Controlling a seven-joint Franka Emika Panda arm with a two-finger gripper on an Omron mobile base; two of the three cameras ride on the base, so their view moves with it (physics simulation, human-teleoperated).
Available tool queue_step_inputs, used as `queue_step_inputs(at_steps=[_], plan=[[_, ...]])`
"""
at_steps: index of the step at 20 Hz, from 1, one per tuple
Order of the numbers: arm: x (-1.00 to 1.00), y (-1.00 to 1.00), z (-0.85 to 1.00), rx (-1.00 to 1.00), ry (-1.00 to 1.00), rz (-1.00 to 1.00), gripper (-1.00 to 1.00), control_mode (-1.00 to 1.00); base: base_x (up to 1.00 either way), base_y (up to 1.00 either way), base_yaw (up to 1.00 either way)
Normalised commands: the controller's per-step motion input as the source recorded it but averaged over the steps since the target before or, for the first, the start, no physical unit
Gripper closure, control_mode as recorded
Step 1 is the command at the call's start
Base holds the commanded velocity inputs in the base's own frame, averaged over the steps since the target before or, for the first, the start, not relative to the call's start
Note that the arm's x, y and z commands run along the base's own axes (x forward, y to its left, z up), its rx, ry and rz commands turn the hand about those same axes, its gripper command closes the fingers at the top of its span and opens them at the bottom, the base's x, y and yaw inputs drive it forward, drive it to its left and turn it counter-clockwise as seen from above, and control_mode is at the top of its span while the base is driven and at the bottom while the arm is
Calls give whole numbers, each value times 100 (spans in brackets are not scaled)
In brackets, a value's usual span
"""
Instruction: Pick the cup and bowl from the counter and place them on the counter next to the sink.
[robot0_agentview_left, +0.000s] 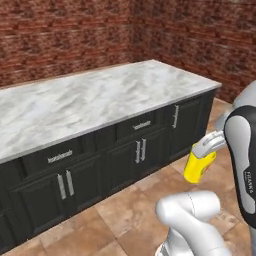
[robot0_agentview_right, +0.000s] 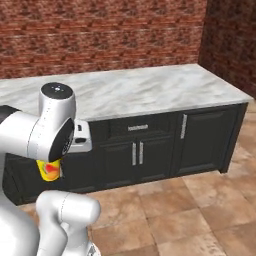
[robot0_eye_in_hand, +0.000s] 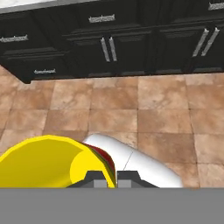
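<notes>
The small yellow cup (robot0_agentview_left: 198, 168) hangs in the air over the tiled floor, in front of the black cabinets. My gripper (robot0_agentview_left: 204, 155) is shut on its rim from above. In the right base view the cup (robot0_agentview_right: 49, 171) peeks out below my white forearm, red mark showing. The hand view looks into the cup (robot0_eye_in_hand: 41, 162) at lower left, with my gripper (robot0_eye_in_hand: 112, 179) pinching its wall. The white marble counter (robot0_agentview_left: 90, 100) runs across behind it, also seen as the counter (robot0_agentview_right: 150, 87). The bowl and the sink are out of view.
Black cabinets (robot0_agentview_left: 140, 150) with steel handles stand under the counter, and the same cabinets (robot0_eye_in_hand: 109, 48) cross the top of the hand view. Brown floor tiles (robot0_agentview_right: 200, 210) lie in front. A red brick wall (robot0_agentview_left: 65, 35) backs the counter, whose right end (robot0_agentview_left: 212, 85) meets a corner.
</notes>
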Motion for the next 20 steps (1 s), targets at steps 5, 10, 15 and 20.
queue_step_inputs(at_steps=[5, 10, 15, 20], plan=[[0, 0, 0, 0, 0, 0, 100, 100, 0, 100, 3], [0, 0, 0, 0, 0, 0, 100, 100, 0, 100, 0], [0, 0, 0, 0, 0, 0, 100, 100, 0, 100, 0], [0, 0, 0, 0, 0, 0, 100, 100, 0, 100, 3]])
